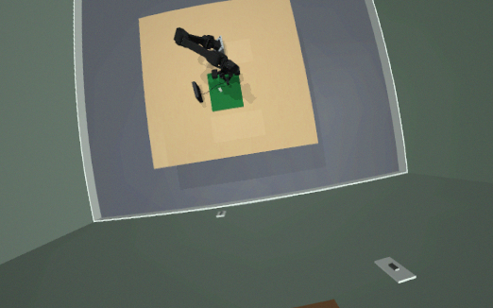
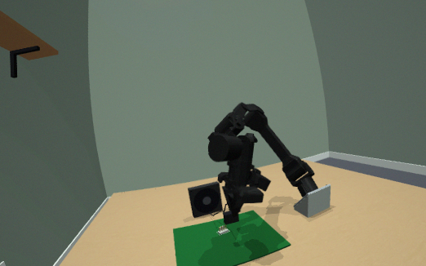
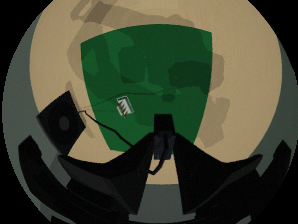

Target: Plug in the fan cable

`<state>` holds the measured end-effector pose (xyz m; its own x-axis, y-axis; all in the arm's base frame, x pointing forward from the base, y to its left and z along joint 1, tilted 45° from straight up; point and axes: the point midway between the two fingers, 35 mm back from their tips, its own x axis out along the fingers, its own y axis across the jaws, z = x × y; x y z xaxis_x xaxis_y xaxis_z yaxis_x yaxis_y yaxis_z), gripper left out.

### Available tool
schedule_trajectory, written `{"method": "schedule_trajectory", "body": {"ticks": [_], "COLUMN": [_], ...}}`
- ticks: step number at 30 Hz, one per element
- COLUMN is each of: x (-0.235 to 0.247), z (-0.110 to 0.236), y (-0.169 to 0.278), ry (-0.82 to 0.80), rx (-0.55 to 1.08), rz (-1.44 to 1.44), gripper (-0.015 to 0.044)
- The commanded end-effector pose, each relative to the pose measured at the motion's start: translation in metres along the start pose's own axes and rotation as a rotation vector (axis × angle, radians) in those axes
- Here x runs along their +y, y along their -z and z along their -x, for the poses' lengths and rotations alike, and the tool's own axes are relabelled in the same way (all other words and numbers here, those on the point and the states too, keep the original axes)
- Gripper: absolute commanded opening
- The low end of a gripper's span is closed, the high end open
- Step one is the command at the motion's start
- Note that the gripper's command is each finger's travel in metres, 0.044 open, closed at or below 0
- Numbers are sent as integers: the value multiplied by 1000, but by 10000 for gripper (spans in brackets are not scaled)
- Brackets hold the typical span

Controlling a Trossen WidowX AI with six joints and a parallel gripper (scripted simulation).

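Observation:
A green board (image 1: 230,101) (image 2: 206,249) (image 3: 143,52) lies on the tan surface. The small white four-pin header (image 1: 220,90) (image 2: 222,231) (image 3: 124,104) stands on it near the fan side. The black fan (image 1: 196,92) (image 2: 205,200) (image 3: 60,121) stands upright just off the board's edge. A thin black cable (image 3: 100,121) runs from it toward my fingers. My gripper (image 1: 221,77) (image 2: 229,216) (image 3: 162,136) is shut on the small black plug (image 2: 229,217) (image 3: 161,124). It holds the plug a little above the board, to one side of the header and apart from it.
The arm's grey base block (image 2: 314,201) (image 1: 220,43) stands behind the board. The tan surface (image 1: 266,128) sits inside a grey floor with a low white rim (image 1: 85,142). A brown shelf (image 2: 2,28) hangs high on the left wall.

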<state>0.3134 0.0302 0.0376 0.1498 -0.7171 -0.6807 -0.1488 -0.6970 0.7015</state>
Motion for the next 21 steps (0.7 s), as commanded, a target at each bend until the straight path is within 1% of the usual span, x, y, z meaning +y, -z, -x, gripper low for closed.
{"method": "schedule_trajectory", "body": {"ticks": [1,5,9,21], "x": [1,2,2,2], "z": [14,24,25,25], "y": [3,3,4,7], "ry": [3,1,1,-9], "rx": [0,0,-2,-44], "rz": [-6,-5,-28,-433], "gripper": [0,0,0,0]}}
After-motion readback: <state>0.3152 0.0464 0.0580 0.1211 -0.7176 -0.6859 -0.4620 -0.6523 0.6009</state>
